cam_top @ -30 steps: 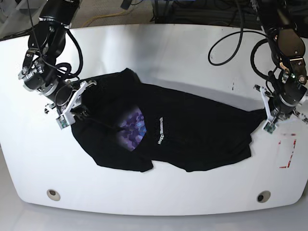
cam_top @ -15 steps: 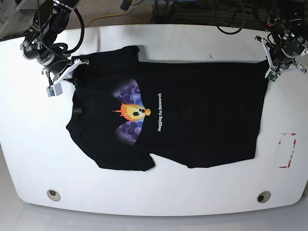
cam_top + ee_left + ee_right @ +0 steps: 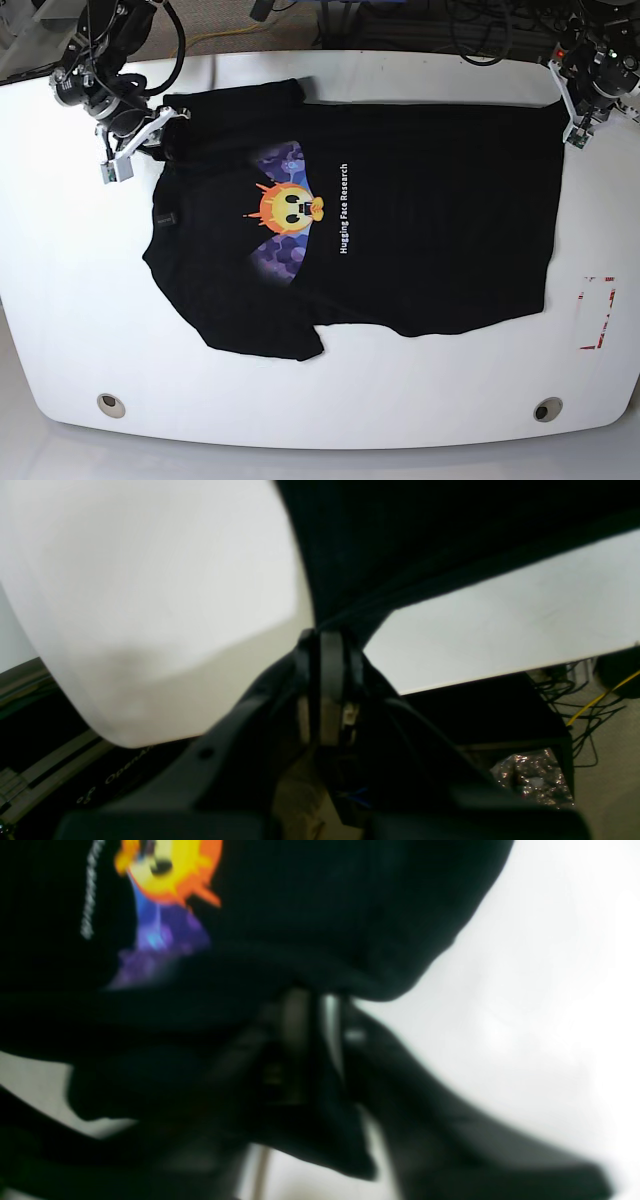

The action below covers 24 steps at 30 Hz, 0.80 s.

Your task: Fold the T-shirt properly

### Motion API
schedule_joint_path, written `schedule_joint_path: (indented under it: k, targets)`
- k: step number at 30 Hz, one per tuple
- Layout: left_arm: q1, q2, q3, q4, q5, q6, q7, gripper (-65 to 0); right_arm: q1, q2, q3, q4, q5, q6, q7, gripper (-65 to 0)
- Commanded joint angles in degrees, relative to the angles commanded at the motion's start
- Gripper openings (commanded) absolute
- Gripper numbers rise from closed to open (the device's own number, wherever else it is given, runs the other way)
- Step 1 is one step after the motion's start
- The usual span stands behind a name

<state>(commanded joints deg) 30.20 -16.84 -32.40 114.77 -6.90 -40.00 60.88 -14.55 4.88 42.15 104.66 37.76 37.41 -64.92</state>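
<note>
The shirt [image 3: 430, 220] is pinched by the left gripper [image 3: 330, 632] and right gripper [image 3: 317, 995], probably so it is pulled flat.

I read this as a robotics lab or workshop: from here I see two black robot arms [image 3: 125, 60] over a white tabletop [image 3: 420, 390], a black frame [image 3: 125, 775] lettered "OpenAr", and loose black and yellow cables [image 3: 600, 695] beyond the tabletop edge.

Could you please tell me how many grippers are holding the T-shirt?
2: the left gripper at one upper corner of the T-shirt, the right gripper near the other.
</note>
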Motion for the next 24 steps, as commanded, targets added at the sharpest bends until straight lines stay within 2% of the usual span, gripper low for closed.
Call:
schedule_joint_path:
  k: [1, 3, 4, 8, 9, 10, 16, 21, 24]
  targets:
    - [0.26, -0.09, 0.26, 0.0, 0.0, 0.0, 0.0, -61.9, 0.0, 0.0, 0.35, 0.09, 0.0, 0.0, 0.0, -26.3]
    - [0.44, -0.26, 1.05, -0.09, 0.0, 0.0, 0.09, -54.3, 0.0, 0.0, 0.44, 0.09, 0.0, 0.0, 0.0, -16.3]
    - [0.53, -0.26, 1.58, -0.09, 0.0, 0.0, 0.35, -46.4, 0.0, 0.0, 0.44, 0.09, 0.0, 0.0, 0.0, -12.8]
    - [2.73, 0.0, 3.25, -0.09, 0.0, 0.0, 0.35, -18.5, 0.18, 0.26, 0.44, 0.18, -0.09, 0.0, 0.0, -11.9]
    - [2.81, 0.09, 3.34, -0.09, 0.0, 0.0, 0.35, -13.3, 0.26, 0.35, 0.44, 0.18, -0.26, 0.0, 0.0, -11.9]
    - [2.81, 0.09, 3.25, -0.09, 0.0, 0.0, 0.35, -11.3, 0.26, 0.35, 0.44, 0.18, -0.35, 0.0, 0.0, -11.9]
    - [1.67, 0.09, 0.97, 0.26, -0.62, 0.0, 0.35, -11.1, 2.29, 0.53, 0.44, 0.0, -0.53, 0.0, 0.18, -11.9]
    - [-4.13, 0.09, 0.88, 0.26, -0.35, 0.0, 0.35, -11.1, 6.33, 0.62, 0.44, -0.09, -0.53, -0.09, 0.09, -11.9]
    - [-7.47, 0.09, 0.7, 0.18, -0.18, 0.0, 0.35, -11.1, 10.11, 2.11, 0.09, -1.41, -0.62, -0.09, 0.09, -11.9]
